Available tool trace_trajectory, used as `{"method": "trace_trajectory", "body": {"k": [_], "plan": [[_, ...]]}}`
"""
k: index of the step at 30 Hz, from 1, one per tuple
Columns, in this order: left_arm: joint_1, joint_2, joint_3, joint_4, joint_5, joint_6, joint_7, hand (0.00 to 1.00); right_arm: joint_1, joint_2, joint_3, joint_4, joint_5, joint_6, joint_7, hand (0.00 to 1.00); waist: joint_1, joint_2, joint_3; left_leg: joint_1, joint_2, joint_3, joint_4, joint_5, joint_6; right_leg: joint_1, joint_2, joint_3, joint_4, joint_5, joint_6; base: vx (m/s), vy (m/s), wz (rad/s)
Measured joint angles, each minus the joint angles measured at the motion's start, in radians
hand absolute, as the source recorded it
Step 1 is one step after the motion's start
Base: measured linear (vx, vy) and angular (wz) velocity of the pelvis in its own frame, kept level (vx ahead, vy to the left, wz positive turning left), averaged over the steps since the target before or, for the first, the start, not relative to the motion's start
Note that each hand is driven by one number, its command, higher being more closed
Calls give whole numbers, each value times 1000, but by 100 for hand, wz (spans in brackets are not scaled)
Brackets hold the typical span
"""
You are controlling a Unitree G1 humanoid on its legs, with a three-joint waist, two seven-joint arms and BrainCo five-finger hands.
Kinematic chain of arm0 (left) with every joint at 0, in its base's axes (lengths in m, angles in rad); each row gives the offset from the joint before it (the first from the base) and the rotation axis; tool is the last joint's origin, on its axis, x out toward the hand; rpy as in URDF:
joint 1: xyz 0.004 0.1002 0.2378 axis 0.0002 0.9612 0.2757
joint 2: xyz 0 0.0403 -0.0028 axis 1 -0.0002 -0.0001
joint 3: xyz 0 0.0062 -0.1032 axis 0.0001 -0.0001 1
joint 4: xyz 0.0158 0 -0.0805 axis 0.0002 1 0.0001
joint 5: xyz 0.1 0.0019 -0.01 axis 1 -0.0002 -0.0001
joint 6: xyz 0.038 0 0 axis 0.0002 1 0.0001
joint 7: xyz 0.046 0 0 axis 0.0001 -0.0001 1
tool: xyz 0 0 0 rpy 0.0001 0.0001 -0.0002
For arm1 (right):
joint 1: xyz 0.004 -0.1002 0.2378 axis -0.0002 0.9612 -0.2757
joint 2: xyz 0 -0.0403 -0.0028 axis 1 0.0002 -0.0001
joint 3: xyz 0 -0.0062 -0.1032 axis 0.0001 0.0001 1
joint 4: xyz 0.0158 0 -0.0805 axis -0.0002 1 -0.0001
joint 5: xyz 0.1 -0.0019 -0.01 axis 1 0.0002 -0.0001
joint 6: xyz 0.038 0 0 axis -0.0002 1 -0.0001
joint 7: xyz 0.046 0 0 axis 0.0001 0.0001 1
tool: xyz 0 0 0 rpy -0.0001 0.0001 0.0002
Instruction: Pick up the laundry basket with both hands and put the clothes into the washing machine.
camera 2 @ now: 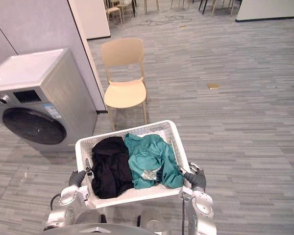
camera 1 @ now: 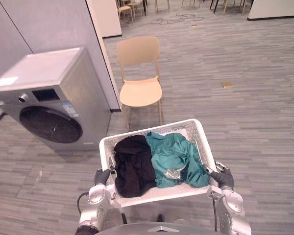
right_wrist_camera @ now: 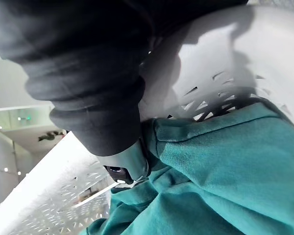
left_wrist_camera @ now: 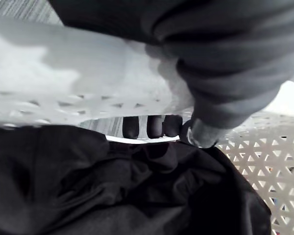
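A white perforated laundry basket (camera 1: 188, 128) hangs in front of me, held up off the floor. Inside lie a black garment (camera 1: 133, 165) on the left and a teal garment (camera 1: 176, 156) on the right. My left hand (camera 1: 103, 176) grips the basket's left rim, its dark fingertips (left_wrist_camera: 154, 126) curled through the handle slot over the black cloth. My right hand (camera 1: 223, 178) grips the right rim (right_wrist_camera: 225, 63), its thumb (right_wrist_camera: 125, 164) pressed inside against the teal cloth. The grey washing machine (camera 1: 49, 98) stands ahead to the left with its round dark door (camera 1: 50, 124) closed.
A beige chair (camera 1: 139, 81) stands straight ahead beside a grey wall panel (camera 1: 63, 24). A small tan object (camera 1: 227, 84) lies on the floor to the right. More chairs (camera 1: 130, 7) stand far back. Open wood-look floor spreads to the right.
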Motion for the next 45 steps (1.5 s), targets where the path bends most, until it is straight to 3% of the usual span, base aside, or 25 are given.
{"method": "trace_trajectory", "body": {"k": [4, 5, 7, 9, 11, 12, 13, 15, 16, 17, 19, 21, 24, 25, 26, 27, 29, 33, 36, 37, 39, 41, 43, 44, 45], "plan": [[24, -1, 0, 0, 0, 0, 0, 100, 15, -3, 14, -4, -2, 13, -8, 100, 37, -15, 0, -80, 4, 116, -449, -28, -1, 66, -18, 25, -67, -19, 38, 344, 27, -36], [32, -9, 0, 0, 0, 0, 0, 100, 20, -6, 15, -3, -3, 13, -11, 100, 36, -24, -3, -51, -32, 129, -708, -18, -19, 89, -36, 30, -65, -46, 65, 412, 78, -4], [44, -7, -10, 0, 0, 0, -1, 100, 19, -24, 20, 4, -10, 6, -12, 100, 33, -22, -10, -37, -71, 96, -984, 28, -48, 116, -45, 54, -54, -101, 105, 547, 118, -13], [48, -3, -15, 3, 0, 0, -1, 100, -13, -44, 25, 57, -13, 4, -10, 100, 33, -11, -25, -62, -75, 72, -1071, 66, -75, 141, -44, 81, -62, -137, 150, 596, 194, -45], [53, 0, -15, 29, 0, 1, 0, 100, -50, -67, 33, 150, -13, 4, 4, 100, 39, -11, -70, -68, -114, 54, -1119, 138, -52, 190, -79, 128, -109, -164, 199, 635, 292, -76], [51, 2, -14, 51, 0, 0, 3, 100, -54, -69, 33, 184, -16, 2, 10, 100, 44, -16, -95, -65, -143, 39, -1130, 235, -3, 193, -97, 167, -101, -176, 220, 749, 360, -57], [40, 12, -13, 94, 0, 1, 5, 100, -74, -50, 30, 235, -19, 3, 14, 100, 29, -63, -133, -40, -220, 50, -1134, 260, 50, 181, -163, 211, -39, -185, 243, 909, 399, -23], [8, 32, -13, 131, 0, 6, 6, 100, -75, -32, 7, 278, -19, 6, 22, 100, 0, -99, -126, 29, -296, 46, -1151, 215, 94, 122, -194, 284, 206, -110, 359, 768, 317, 26], [6, 41, -16, 130, 0, 8, 6, 100, -72, -14, 4, 278, -20, 8, 24, 100, -16, -106, -122, 86, -319, 33, -1162, 181, 103, 64, -180, 331, 401, -11, 429, 699, 286, 21], [9, 56, -17, 130, 0, 8, 6, 100, -70, 0, 6, 278, -21, 9, 30, 100, -26, -101, -117, 139, -323, 19, -1165, 152, 108, -2, -159, 324, 560, 41, 444, 541, 209, 9], [8, 72, -17, 127, 0, 8, 6, 100, -69, 11, 14, 278, -21, 10, 30, 100, -21, -91, -109, 215, -316, 13, -1177, 120, 104, -76, -158, 274, 669, 24, 376, 457, 144, -10], [-11, 84, -19, 125, 0, 7, 6, 100, -72, 21, 15, 273, -18, 4, 28, 100, -38, -73, -78, 328, -301, -7, -1206, 71, 101, -191, -187, 145, 658, -48, 269, 420, 60, -2], [-41, 97, -30, 126, 0, 7, 5, 100, -77, 22, 13, 263, -11, 4, 27, 100, -62, -60, -36, 394, -266, -16, -1208, 5, 87, -311, -151, 99, 351, -60, 265, 278, -71, 8], [-45, 98, -30, 126, 0, 7, 4, 100, -85, 23, 12, 259, -10, 6, 26, 100, -64, -61, -24, 408, -259, -16, -1207, -8, 84, -320, -139, 96, 259, -36, 264, 343, -183, 5], [-45, 98, -29, 126, 0, 8, 4, 100, -74, 25, 11, 248, -9, 11, 23, 100, -61, -68, -15, 418, -248, -16, -1199, -32, 65, -324, -117, 99, 68, 45, 256, 326, -213, 14], [-40, 102, -30, 127, 0, 9, 1, 100, -70, 26, 10, 251, -9, 12, 22, 100, -71, -77, -15, 429, -242, -32, -1194, -60, 43, -300, -106, 117, -80, 198, 251, 289, -206, 25], [-45, 78, -33, 129, 0, 10, 1, 100, -80, 18, -20, 257, -8, 12, 21, 100, -82, -60, -7, 438, -214, -89, -1175, -91, 17, -271, -81, 112, -79, 270, 207, 281, -225, 60], [-52, 65, -37, 127, 0, 10, 1, 100, -90, 4, -24, 228, -8, 12, 22, 100, -55, -46, -3, 442, -176, -109, -1092, -49, -28, -237, -95, 32, 9, 186, 154, 312, -259, 59], [-42, 43, -31, 85, 0, 8, 5, 100, -80, -6, -11, 167, -7, 11, 22, 100, -40, -51, 3, 326, -149, -79, -725, -4, -19, -126, -129, -19, -4, 118, 147, 210, -234, 57], [-28, 41, -27, 54, -1, 7, 5, 100, -71, -15, 6, 123, -5, 10, 22, 100, -20, -45, 6, 248, -100, -42, -529, 47, -9, -82, -121, -26, -17, 94, 136, 104, -107, 2], [-16, 40, -30, 17, -18, -1, 4, 100, -72, -33, 20, 71, 1, 5, 20, 100, -1, -41, 5, 164, -28, 35, -372, 32, -4, -10, -122, -40, -40, 68, 122, 139, -136, 2], [-18, 35, -34, -7, -18, -4, 4, 100, -81, -54, 20, 52, 5, 0, 19, 100, 4, -41, 4, 133, -18, 57, -432, 11, -2, 8, -130, -41, -63, 67, 121, 122, -45, -1], [-30, 41, -58, -11, -21, -7, 4, 100, -85, -76, 23, 38, 22, -5, 17, 100, 5, -47, 0, 126, -53, 62, -684, 15, -1, 10, -158, -44, -92, 72, 124, 94, 18, 0], [-43, 46, -78, -9, -22, -6, 4, 100, -86, -98, 23, 47, 28, -10, 12, 100, -7, -45, -6, 139, -93, 31, -895, 55, -13, 4, -172, -53, -104, 75, 138, 168, 80, 22], [-65, 48, -96, 16, -21, -6, 4, 100, -105, -116, 22, 88, 28, -18, 1, 100, -26, -23, -18, 141, -113, -28, -1073, 172, -42, -14, -171, -65, -103, 79, 163, 214, 114, 18]]}}
